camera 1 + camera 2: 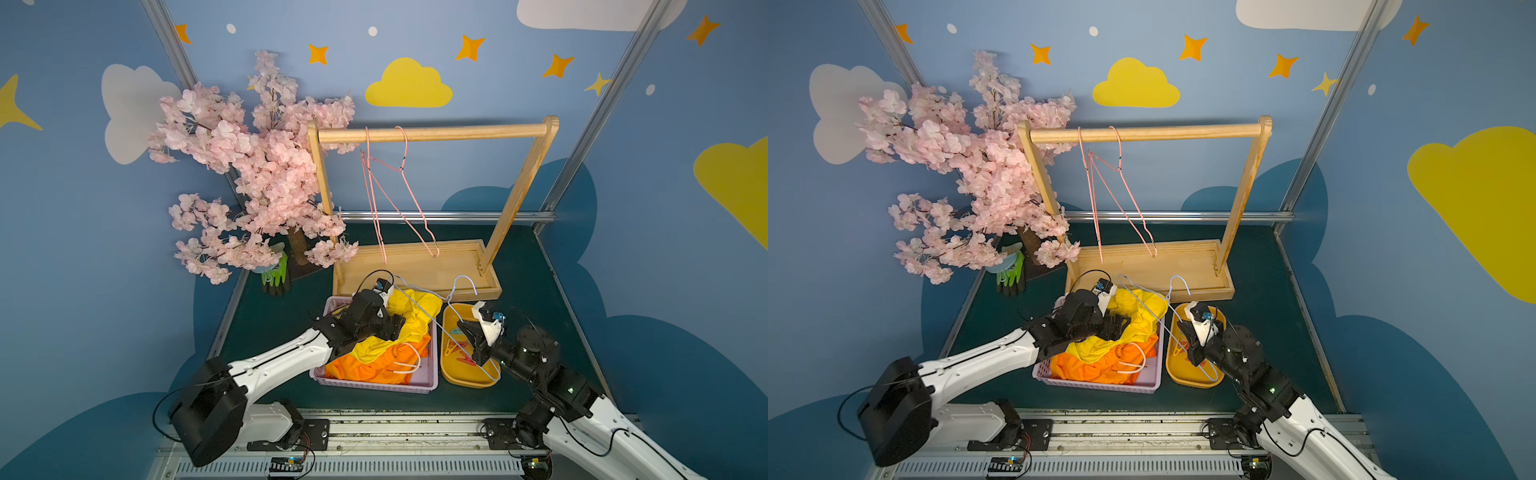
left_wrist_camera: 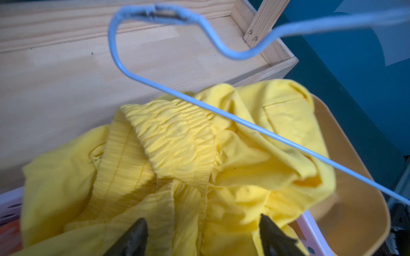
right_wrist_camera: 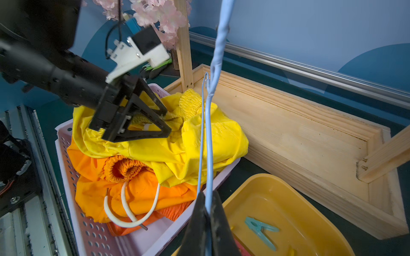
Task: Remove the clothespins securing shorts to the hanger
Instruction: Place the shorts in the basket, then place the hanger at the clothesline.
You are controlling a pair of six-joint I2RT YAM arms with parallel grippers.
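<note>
Teal clothespin (image 3: 260, 230) lies loose on the floor of the yellow tray (image 3: 288, 184), just beside the right jaws and below them. A red clothespin (image 1: 465, 359) is in the same tray, partly hidden behind the right fingers.

Yellow shorts (image 3: 188, 141) are heaped on top in the lilac basket (image 3: 73, 199), gathered waistband up, directly under the left jaws. Orange shorts (image 3: 137, 190) are packed beneath the yellow pair, with a white drawstring (image 3: 131, 210) looping out over the orange fabric.

Blue wire hanger (image 3: 208, 155) is clamped between the right jaws at one thin wire. From there it rises up and away to its twisted neck. One straight run crosses over the yellow waistband ahead of the left jaws (image 2: 221, 115); cannot tell whether wire and cloth touch.

Right gripper (image 3: 207, 195): clenched on the hanger wire, above the near end of the tray.

Left gripper (image 3: 167, 123): jaws spread wide, gripping nothing, tips just over the yellow fabric. Both tips show apart in the left wrist view (image 2: 204, 235).

Beyond both jaws is the wooden rack (image 1: 415, 266), with two pink hangers (image 1: 374, 199) on its top rail, well apart from either gripper.
</note>
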